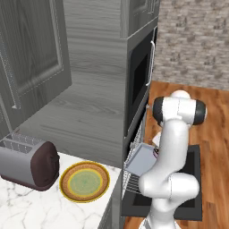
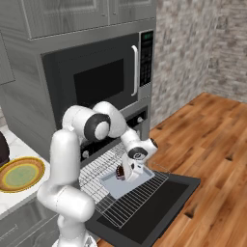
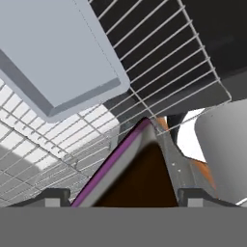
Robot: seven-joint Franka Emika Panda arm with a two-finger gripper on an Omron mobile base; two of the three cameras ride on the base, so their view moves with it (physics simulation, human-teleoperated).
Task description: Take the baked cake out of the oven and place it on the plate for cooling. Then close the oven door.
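We find the gripper (image 3: 123,195) spread wide, the baked cake (image 3: 137,176) between its 2 fingertips, apparently gripped and lifted off the baking tray (image 2: 126,182) for transfer. The left base view shows the plate (image 1: 84,181) waiting beside the toaster (image 1: 29,162).

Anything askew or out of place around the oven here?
Nothing damaged or spilled. The oven door hangs open with the wire rack pulled out over it, and the baked cake sits between the gripper's fingers above the baking tray.
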